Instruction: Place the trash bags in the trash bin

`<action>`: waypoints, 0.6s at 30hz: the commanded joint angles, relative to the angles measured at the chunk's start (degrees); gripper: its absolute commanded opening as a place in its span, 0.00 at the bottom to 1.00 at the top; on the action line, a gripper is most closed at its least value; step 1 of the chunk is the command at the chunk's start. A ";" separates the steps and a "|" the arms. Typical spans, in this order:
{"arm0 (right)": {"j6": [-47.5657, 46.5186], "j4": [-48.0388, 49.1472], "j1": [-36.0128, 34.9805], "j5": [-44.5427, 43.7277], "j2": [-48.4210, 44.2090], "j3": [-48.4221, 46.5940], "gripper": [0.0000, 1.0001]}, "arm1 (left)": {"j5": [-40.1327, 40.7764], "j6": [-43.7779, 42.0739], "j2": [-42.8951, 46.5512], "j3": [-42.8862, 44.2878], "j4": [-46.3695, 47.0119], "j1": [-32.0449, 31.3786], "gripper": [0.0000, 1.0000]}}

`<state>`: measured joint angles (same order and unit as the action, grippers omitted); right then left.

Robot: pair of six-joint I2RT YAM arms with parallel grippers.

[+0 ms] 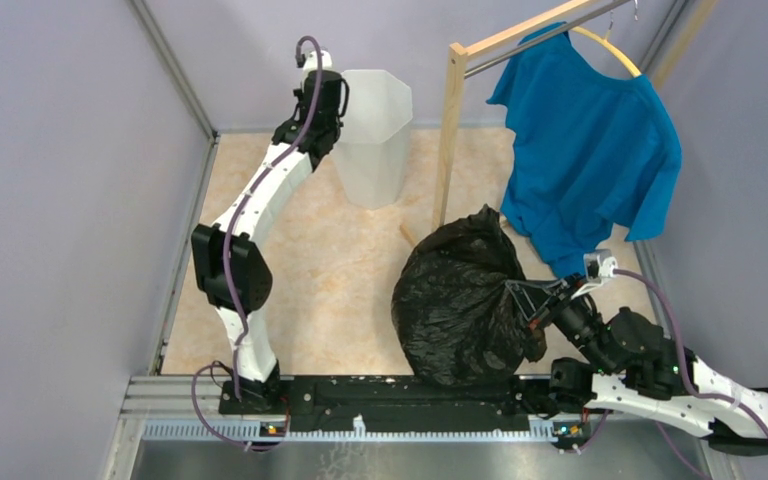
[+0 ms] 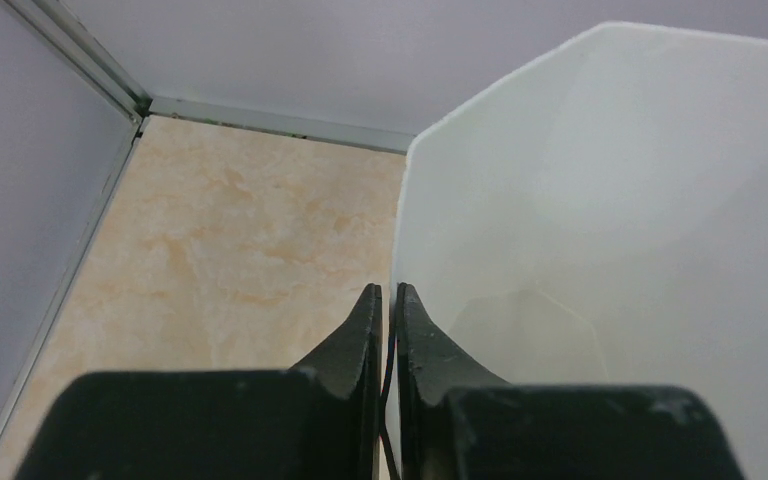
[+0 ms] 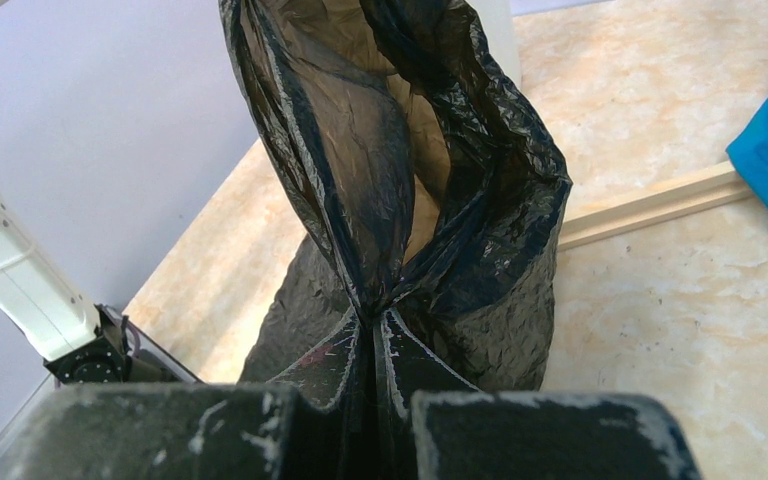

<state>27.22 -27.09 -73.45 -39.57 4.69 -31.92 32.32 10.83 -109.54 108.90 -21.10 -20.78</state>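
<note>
The black crinkly trash bag (image 1: 460, 300) sits bulging on the floor at the near right, beside the wooden rack's foot. My right gripper (image 1: 522, 300) is shut on a gathered fold of it; in the right wrist view the bag (image 3: 390, 150) rises from the closed gripper (image 3: 373, 322), brownish where light passes through. The white faceted trash bin (image 1: 375, 130) stands upright at the back centre. My left gripper (image 1: 336, 112) is at its left rim; in the left wrist view the gripper (image 2: 388, 300) is shut on the bin's (image 2: 600, 200) wall edge.
A wooden rack (image 1: 450, 140) stands right of the bin with a blue shirt (image 1: 590, 150) hanging from it over the bag. The rack's base bar (image 3: 650, 205) lies on the floor behind the bag. Grey walls close both sides and the back.
</note>
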 commanded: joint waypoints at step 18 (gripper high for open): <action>-7.60 2.03 -0.17 7.27 12.74 -16.53 0.00 | -26.64 1.66 58.85 -46.20 -14.99 0.20 0.00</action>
<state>24.91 -29.08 -73.45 -36.29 13.63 -43.09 16.19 9.06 -60.12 69.45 -33.54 -20.51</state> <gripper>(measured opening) 0.004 0.070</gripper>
